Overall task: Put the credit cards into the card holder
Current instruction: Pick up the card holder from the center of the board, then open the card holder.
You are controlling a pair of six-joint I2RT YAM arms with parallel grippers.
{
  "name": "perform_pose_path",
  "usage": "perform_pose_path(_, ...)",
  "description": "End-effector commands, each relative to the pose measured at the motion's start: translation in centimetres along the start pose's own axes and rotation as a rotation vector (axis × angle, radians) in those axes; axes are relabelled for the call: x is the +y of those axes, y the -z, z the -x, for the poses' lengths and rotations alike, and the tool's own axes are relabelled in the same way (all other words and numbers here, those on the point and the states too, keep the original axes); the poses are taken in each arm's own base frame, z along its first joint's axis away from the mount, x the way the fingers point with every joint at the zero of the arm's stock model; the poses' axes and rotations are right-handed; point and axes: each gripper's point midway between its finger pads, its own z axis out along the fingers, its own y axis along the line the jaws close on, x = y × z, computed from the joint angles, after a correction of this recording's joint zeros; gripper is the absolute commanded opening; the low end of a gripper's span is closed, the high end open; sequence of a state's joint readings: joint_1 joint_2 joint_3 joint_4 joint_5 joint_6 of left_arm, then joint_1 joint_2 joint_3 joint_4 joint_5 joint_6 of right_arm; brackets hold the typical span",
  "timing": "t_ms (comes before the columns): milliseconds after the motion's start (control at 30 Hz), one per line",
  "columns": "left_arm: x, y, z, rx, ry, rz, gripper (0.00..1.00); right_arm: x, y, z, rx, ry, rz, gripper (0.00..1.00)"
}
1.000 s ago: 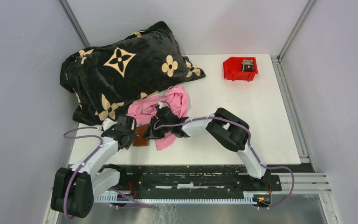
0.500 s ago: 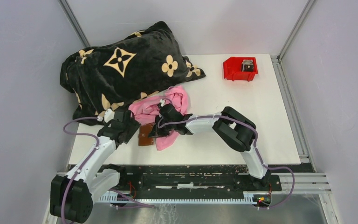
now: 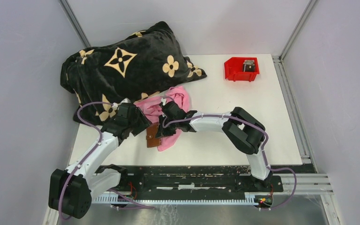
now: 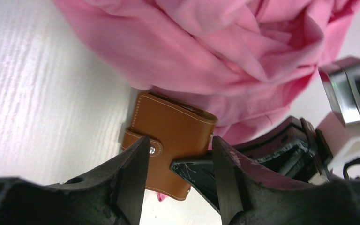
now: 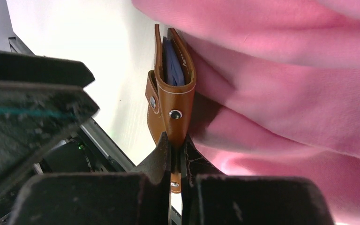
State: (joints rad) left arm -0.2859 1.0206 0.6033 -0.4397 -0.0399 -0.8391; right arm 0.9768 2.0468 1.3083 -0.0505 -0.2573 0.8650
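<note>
The right gripper [image 5: 173,151] was found clamped on the right-hand edge of the card holder [image 5: 171,93], its two fingers pressed nearly together with only the leather between them. The left gripper [image 4: 180,154] was found released, its fingers spread apart just beside the holder's strap [image 4: 140,139]; contact with the leather could not be determined. The card holder was located near the front left of the white table [image 3: 225,117], between the two grippers and against the edge of a crumpled pink cloth [image 3: 176,101]. It was noted as tan-brown leather with pale stitching along the edges, a strap tab across one side and round metal snap studs [image 5: 175,113]. Its leaves were seen slightly parted at the far end, with a flat blue-grey insert between them; whether this was a card could not be determined. A faint stamped mark on the leather rim was observed but was too small to be read. The credit cards [image 3: 249,65], grey and dark, were seen stacked in a red bin [image 3: 234,71] at the far right of the table, well apart from the holder. A black blanket [image 3: 122,65] printed with beige flower motifs was recorded at the far left.
</note>
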Motion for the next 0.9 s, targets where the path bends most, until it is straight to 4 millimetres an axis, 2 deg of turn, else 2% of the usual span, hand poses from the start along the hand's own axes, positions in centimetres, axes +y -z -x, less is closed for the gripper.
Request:
perform_pose_path(0,-3.1,1.4,0.4,0.002,-0.156,-0.12,0.56,3.0,2.5,2.6,-0.064,0.054,0.03,0.01)
perform_pose_path(167,-3.6,1.7,-1.2,0.042,-0.223,-0.146,0.53,3.9,3.2,3.6,-0.072,0.064,0.027,0.01)
perform_pose_path(300,-3.0,1.7,-2.2,0.072,-0.254,-0.118,0.53,3.9,3.4,3.9,-0.07,0.061,0.021,0.01)
perform_pose_path(567,-0.9,1.4,-2.9,0.082,-0.281,-0.031,0.53,3.8,3.8,3.8,-0.058,0.064,0.02,0.01)
perform_pose_path(867,-0.1,0.2,-3.8,0.116,-0.31,0.02,0.56,4.6,4.1,3.7,-0.039,0.07,0.043,0.01)
